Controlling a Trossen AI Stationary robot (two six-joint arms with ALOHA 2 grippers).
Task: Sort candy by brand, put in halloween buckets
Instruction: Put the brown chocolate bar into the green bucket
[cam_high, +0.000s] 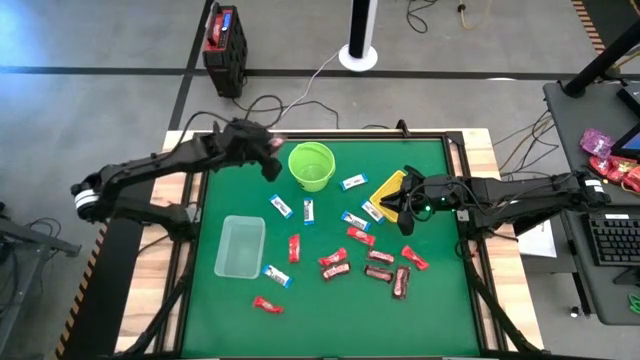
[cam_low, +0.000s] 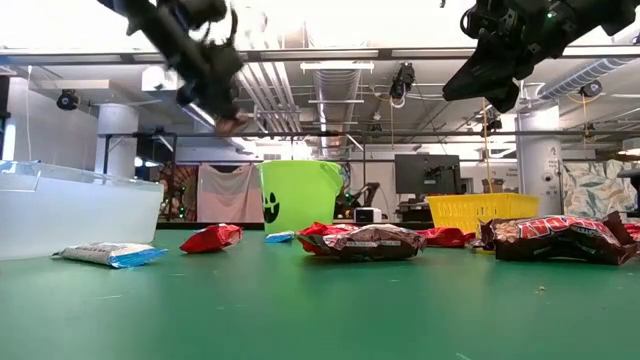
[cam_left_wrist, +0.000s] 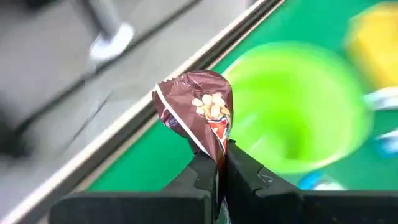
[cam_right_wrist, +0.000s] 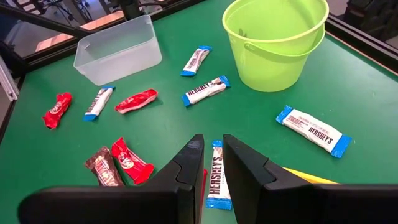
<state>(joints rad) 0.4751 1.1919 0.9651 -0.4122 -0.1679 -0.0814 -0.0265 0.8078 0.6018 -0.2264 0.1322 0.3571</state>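
Note:
My left gripper (cam_high: 272, 150) hovers above the table's far left part, just left of the lime-green bucket (cam_high: 311, 165), shut on a brown candy bar (cam_left_wrist: 199, 102). My right gripper (cam_high: 403, 207) hangs high over the yellow tray's (cam_high: 388, 190) near edge, open by a narrow gap and holding nothing I can see. The clear tub (cam_high: 240, 247) stands at the near left. Red (cam_high: 334, 258), brown (cam_high: 401, 282) and blue-and-white bars (cam_high: 281, 206) lie flat on the green mat between the containers. My left gripper pinches the brown bar between its two fingers by one end (cam_left_wrist: 219, 148). The rest of the crumpled wrapper sticks out past the fingertips. In the low view the fingers (cam_low: 228, 112) slant downward, and the bar is lifted clear, well above the mat.
Several bars cluster at the middle and near right of the mat (cam_high: 380, 270); one red bar (cam_high: 267, 304) lies alone near the front edge. A blue-and-white bar (cam_right_wrist: 217, 180) lies right below my right gripper. Raised rails frame the mat; cables trail beyond the far edge.

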